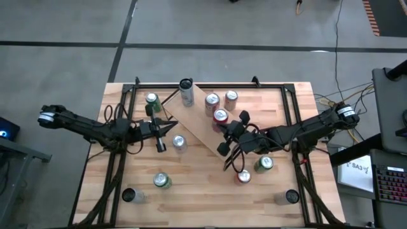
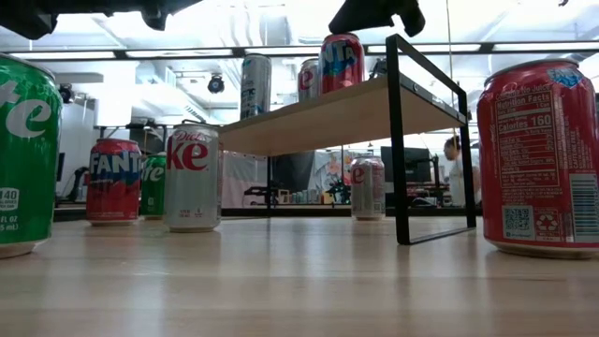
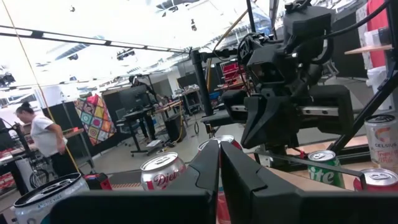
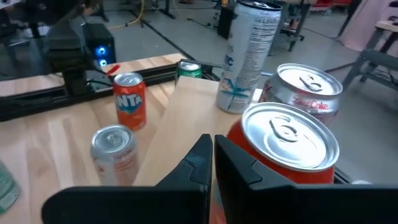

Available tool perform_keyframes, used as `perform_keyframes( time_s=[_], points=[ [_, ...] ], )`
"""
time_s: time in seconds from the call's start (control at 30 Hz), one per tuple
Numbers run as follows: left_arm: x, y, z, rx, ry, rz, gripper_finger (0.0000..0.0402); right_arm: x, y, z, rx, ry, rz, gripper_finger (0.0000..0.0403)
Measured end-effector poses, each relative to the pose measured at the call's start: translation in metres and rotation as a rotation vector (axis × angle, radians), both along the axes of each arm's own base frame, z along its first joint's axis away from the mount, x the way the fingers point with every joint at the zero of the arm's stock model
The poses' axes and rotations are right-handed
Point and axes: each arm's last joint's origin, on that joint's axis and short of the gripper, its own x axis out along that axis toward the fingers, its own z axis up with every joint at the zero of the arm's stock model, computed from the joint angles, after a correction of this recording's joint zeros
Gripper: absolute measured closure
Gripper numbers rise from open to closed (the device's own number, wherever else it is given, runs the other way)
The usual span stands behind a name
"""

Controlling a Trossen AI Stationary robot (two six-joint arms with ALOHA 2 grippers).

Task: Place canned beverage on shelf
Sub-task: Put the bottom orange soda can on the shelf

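The shelf (image 1: 200,125) is a light-wood board that lies slantwise across the table's middle, on black end frames (image 2: 398,140). On it stand a tall white can (image 1: 186,92), a red-and-silver can and, nearest, a red can (image 1: 220,116). My right gripper (image 1: 224,129) hovers shut over the shelf, close beside that red can (image 4: 289,146). My left gripper (image 1: 174,125) is shut, holds nothing and hangs above the table at the shelf's left side. My left wrist view shows its shut fingers (image 3: 219,168) pointing at the right arm. My right gripper has its shut fingers (image 4: 239,168) close against the red can's side, about level with its top rim. Whether they touch the can I cannot tell. The can stands upright on the shelf board.
Loose cans stand around the shelf: a green one (image 1: 151,100) and a silver one (image 1: 179,142) on the left, a green one (image 1: 161,180) and a dark one (image 1: 130,195) near the front, a green one (image 1: 264,163) and a red one (image 1: 243,177) on the right.
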Motion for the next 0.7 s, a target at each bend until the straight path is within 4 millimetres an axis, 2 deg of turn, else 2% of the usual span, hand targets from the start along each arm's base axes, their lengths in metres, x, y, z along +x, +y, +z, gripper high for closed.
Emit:
perform_keyframes(
  time_s=[0.13, 0.7],
  points=[
    [0.0000, 0.0000, 0.0000, 0.000, 0.000, 0.000, 0.0401, -0.0005, -0.0019, 0.0004, -0.001, -0.018, -0.052, 0.0394],
    [0.0000, 0.0000, 0.0001, 0.000, -0.001, 0.000, 0.0401, 0.0002, -0.0054, 0.0004, 0.012, -0.027, -0.065, 0.0394]
  ],
)
